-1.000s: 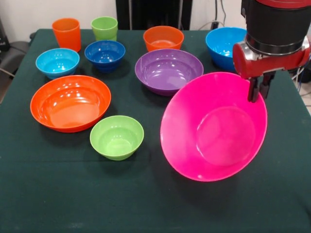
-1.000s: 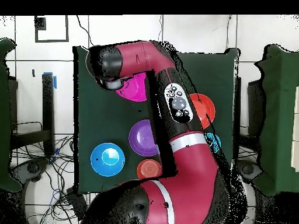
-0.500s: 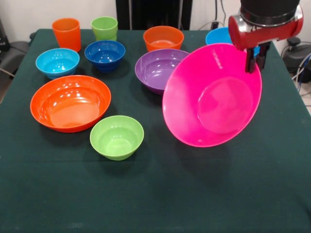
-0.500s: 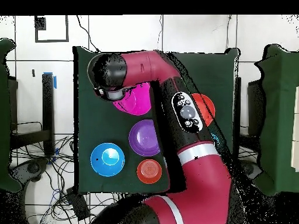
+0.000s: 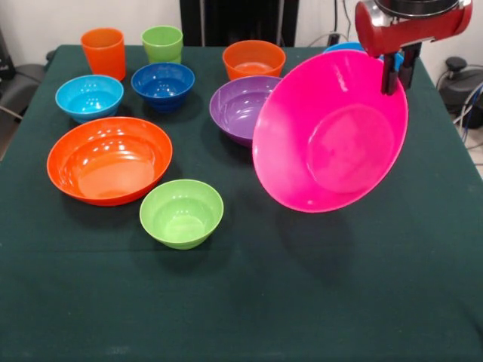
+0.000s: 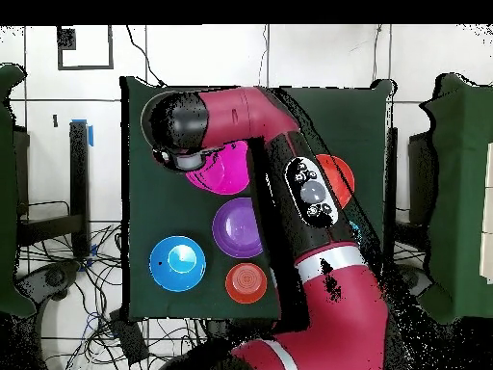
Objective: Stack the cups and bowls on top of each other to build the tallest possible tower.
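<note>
My gripper (image 5: 395, 74) is shut on the right rim of the large pink bowl (image 5: 330, 130) and holds it tilted above the table, its hollow facing the camera. It also shows in the overhead view (image 6: 223, 170) under the arm. The purple bowl (image 5: 249, 108) stands just left of it, partly hidden. The big blue bowl (image 5: 341, 47) is mostly hidden behind the pink one. The wide orange bowl (image 5: 109, 159), small lime-green bowl (image 5: 181, 213), light-blue bowl (image 5: 89, 97), dark-blue bowl (image 5: 163, 84) and small orange bowl (image 5: 253, 59) stand apart. The orange cup (image 5: 104, 53) and lime-green cup (image 5: 162, 44) stand at the far left.
The dark green table cloth (image 5: 302, 302) covers the table. The red arm (image 6: 308, 202) spans the table's middle in the overhead view and hides the bowls under it. Cables lie on the floor around the table.
The gripper has lifted the pink bowl higher off the table and moved it slightly toward the far side, so it now covers more of the purple and blue bowls.
</note>
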